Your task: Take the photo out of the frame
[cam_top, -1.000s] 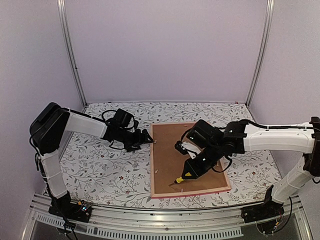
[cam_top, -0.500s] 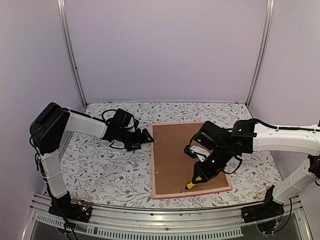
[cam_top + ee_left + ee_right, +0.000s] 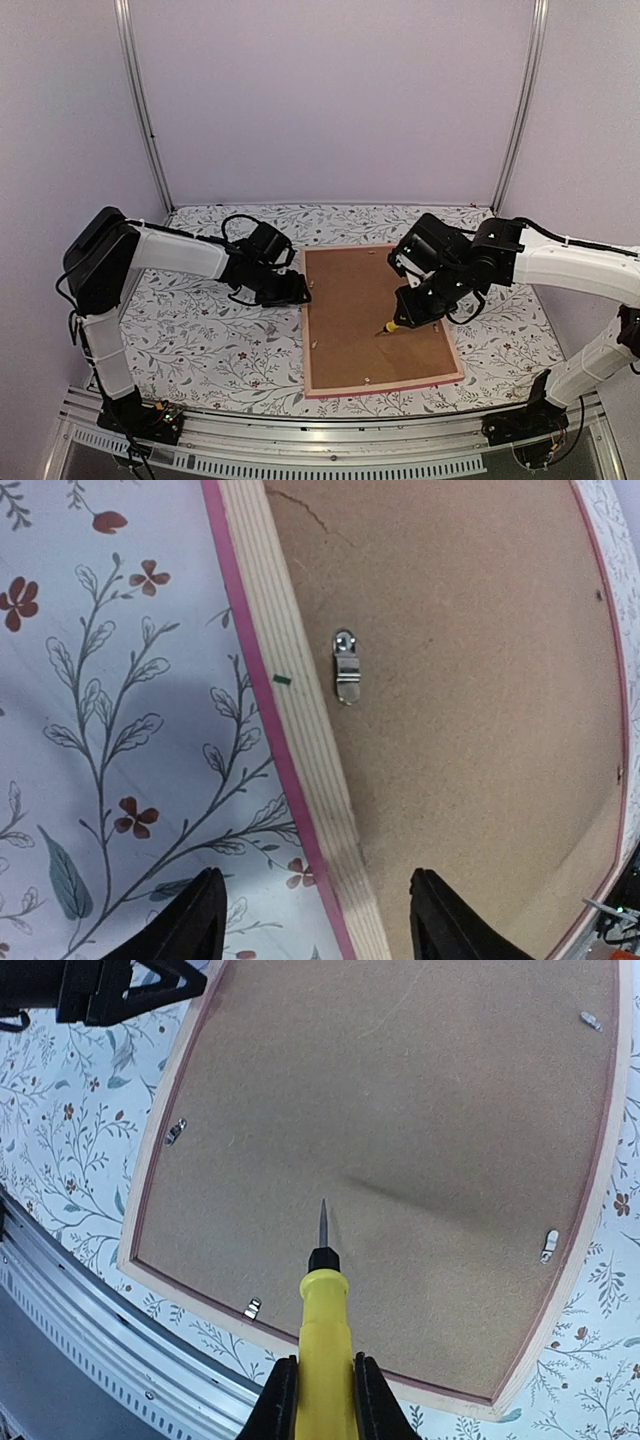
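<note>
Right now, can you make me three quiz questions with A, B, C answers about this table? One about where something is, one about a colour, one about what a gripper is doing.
1. Where is the frame? A. Leaning on the wall. B. Flat on the table, back up. C. Lifted in the air.
2. What colour is the screwdriver handle? A. Yellow. B. Blue. C. Green.
3. How is the left gripper? A. Open, holding nothing. B. Shut on the screwdriver. C. Shut on the frame.
Answers: 1 B, the top view shows it lying flat; 2 A, the right gripper is shut on the yellow handle; 3 A, its jaws stand wide apart over the frame's edge.
</note>
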